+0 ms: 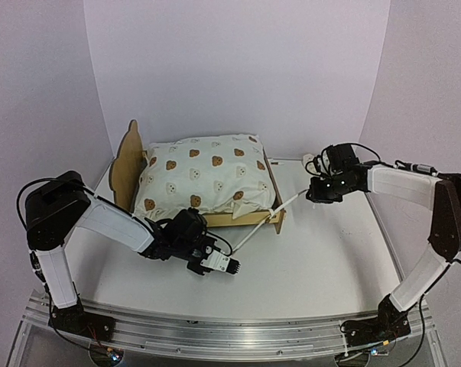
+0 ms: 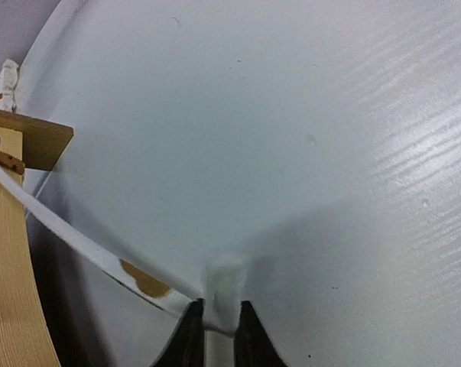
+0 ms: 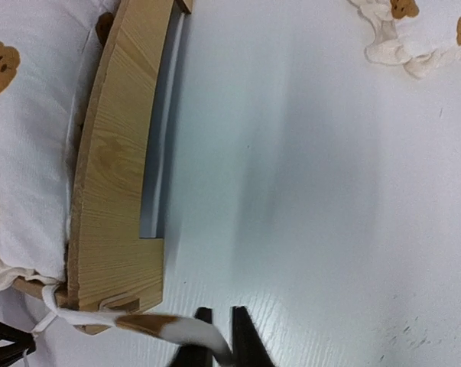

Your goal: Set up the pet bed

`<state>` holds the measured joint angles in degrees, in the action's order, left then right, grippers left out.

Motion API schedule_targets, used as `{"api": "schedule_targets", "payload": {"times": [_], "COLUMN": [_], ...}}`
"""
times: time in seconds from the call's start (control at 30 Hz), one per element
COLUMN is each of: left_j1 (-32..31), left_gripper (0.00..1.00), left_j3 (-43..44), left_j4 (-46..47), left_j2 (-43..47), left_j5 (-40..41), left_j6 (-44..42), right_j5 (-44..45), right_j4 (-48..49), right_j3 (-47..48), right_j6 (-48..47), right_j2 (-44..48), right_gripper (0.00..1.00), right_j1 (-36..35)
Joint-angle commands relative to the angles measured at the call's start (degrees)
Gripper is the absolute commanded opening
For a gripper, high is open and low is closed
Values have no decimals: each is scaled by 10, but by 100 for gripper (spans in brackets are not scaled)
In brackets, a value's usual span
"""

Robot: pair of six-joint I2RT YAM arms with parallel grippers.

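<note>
Tying step: my left gripper pinches 1 cushion tie, my right gripper the other tie, at the pet bed's 4-o'clock corner; knotting likely follows.

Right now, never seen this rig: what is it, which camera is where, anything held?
Two robot arms, the left arm and the right arm, are bolted at the near edge of a table. The wide picture looks down from above and behind them; the other two come from a camera on each wrist, looking past its own claw. On the table stands a small wooden pet bed with a bear-print cushion. From one corner a white tie runs into the left claw and a second tie into the right claw. Each end sits between the fingers; how firmly it is pinched I cannot tell. A ruffled bear-print piece lies apart.
</note>
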<state>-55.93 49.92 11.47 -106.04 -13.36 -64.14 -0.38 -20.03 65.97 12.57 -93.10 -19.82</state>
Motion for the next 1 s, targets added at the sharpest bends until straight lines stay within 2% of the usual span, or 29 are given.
{"api": "schedule_targets", "payload": {"times": [0.0, 0.07, 0.13, 0.23, 0.3, 0.43, 0.5, 0.53, 0.6, 0.7, 0.87, 0.97], "left_j1": [-1, 0, 1, 1, 2, 6, 28, 49, 99, 150, 242, 302], "left_gripper": [58, 86, 99, 100, 100, 99, 98, 97, 95, 90, 85, 77], "left_j3": [37, 46, 44, 30, 28, 44, 45, 41, 29, 10, 20, 13], "left_j4": [-99, -158, -205, -287, -329, -387, -416, -428, -447, -454, -458, -458], "left_j2": [24, 65, 106, 180, 227, 292, 327, 344, 379, 432, 511, 546], "left_j5": [-17, -28, -44, -60, -52, 4, 9, -16, -40, -19, -17, -14], "left_j6": [31, 51, 65, 88, 151, 323, 388, 413, 439, 437, 458, 492], "right_j5": [-99, -84, -39, 0, 3, -39, -16, 10, 53, 73, 76, 69], "right_j4": [-108, -217, -303, -407, -436, -370, -311, -289, -243, -197, -183, -171], "right_j3": [13, 8, 11, 31, 52, 87, 104, 113, 139, 197, 352, 441], "right_j6": [-1, 4, 28, 68, 97, 146, 151, 148, 137, 118, 125, 113], "right_j2": [39, 74, 110, 151, 167, 187, 182, 173, 140, 54, -113, -208], "right_gripper": [44, 63, 75, 79, 79, 70, 65, 62, 58, 58, 60, 61], "right_j1": [8, 8, 8, 8, 8, -13, -63, -90, -152, -231, -288, -321]}}
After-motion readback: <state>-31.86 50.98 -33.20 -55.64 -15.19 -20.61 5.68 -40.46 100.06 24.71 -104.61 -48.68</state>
